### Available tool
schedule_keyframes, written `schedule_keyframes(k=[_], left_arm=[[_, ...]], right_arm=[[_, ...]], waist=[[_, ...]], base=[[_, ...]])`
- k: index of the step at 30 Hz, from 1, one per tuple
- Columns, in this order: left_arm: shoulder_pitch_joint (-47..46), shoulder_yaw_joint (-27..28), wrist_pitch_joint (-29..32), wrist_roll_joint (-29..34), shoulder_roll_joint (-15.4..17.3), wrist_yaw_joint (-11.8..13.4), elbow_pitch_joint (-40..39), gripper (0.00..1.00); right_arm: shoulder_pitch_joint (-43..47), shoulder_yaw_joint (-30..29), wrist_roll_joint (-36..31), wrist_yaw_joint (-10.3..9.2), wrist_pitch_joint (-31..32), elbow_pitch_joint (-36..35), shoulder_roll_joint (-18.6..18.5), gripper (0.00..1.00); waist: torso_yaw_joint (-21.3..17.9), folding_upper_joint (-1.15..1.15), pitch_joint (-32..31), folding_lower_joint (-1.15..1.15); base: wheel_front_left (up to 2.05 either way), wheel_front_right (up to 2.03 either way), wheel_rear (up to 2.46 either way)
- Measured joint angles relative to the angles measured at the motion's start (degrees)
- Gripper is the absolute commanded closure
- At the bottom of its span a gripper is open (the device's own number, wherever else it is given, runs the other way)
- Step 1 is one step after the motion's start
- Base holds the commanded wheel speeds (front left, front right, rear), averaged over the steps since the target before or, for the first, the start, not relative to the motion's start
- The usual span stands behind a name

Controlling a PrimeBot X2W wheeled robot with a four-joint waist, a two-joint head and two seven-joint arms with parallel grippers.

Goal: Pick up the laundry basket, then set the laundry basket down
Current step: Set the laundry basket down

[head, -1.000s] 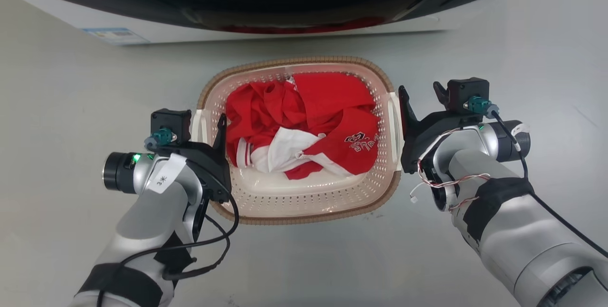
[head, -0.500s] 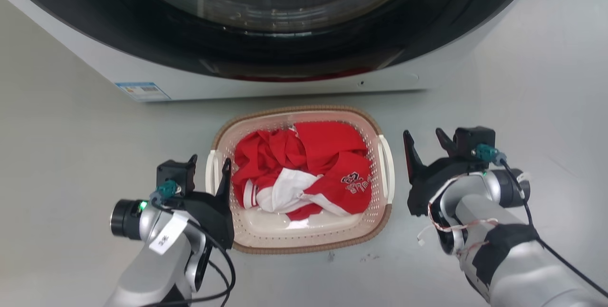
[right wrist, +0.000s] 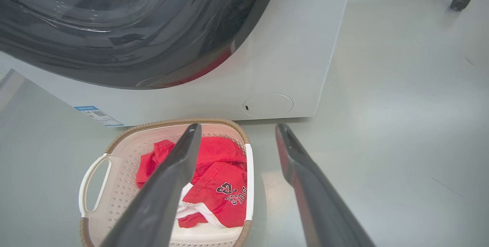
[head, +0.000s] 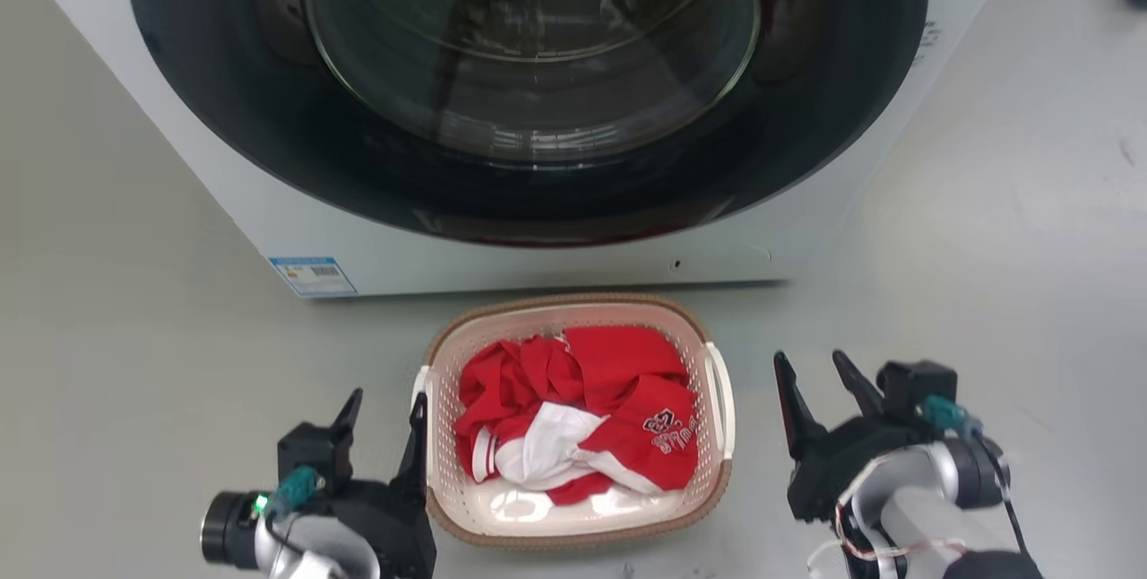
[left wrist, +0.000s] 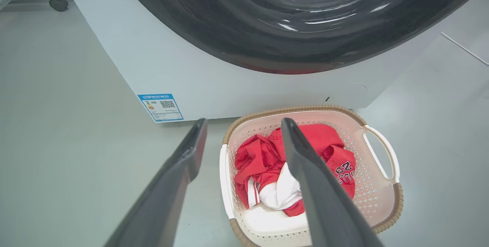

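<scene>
The laundry basket [head: 582, 518] sits on the grey floor [head: 134, 337] just in front of the washing machine [head: 502, 265], centred below its round door. It is a rounded-rectangular tub of cream-white plastic, its walls pierced with rows of small holes, and a brown woven-look band runs round the top edge. A white loop handle stands at each short side: the left handle [head: 419, 400] and the right handle [head: 720, 400]. Inside lies a crumpled heap of red and white clothing [head: 618, 382] with dark lettering on one fold; a patch of the pale bottom shows at the near end.

The left gripper [head: 386, 400] is at the basket's left side, its two dark fingers spread wide and holding nothing. Its inner finger lines up with the left handle; whether it touches cannot be told. In the left wrist view that gripper [left wrist: 244, 124] looks down on the basket [left wrist: 376, 197], one finger crossing the clothing [left wrist: 328, 143], the other over bare floor.

The right gripper [head: 810, 359] is beside the right handle with a strip of floor between them, its fingers also apart and empty. In the right wrist view it [right wrist: 238, 127] frames the basket's right edge [right wrist: 249, 186].

A blue-edged label [head: 312, 275] is stuck to the machine's lower left corner, and a round cover [right wrist: 268, 104] sits at its lower right.
</scene>
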Motion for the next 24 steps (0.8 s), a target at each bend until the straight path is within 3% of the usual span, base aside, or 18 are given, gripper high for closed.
schedule_keyframes(k=[12, 24], left_arm=[[14.80, 6.25, 0.00, 4.98, 1.70, 1.03, -14.81, 0.00], [26.03, 14.08, 0.00, 11.54, 0.73, 1.04, -24.51, 0.00]], right_arm=[[14.50, -10.29, -9.78, 0.00, 0.01, -11.13, 0.21, 0.00], [27.08, -19.93, -21.17, 0.00, 0.01, -22.99, 2.20, 0.00]], waist=[[-0.35, 0.00, -7.43, 0.00], [-2.11, 0.00, -12.19, 0.01]], base=[[0.00, 0.00, 0.00], [0.00, 0.00, 0.00]])
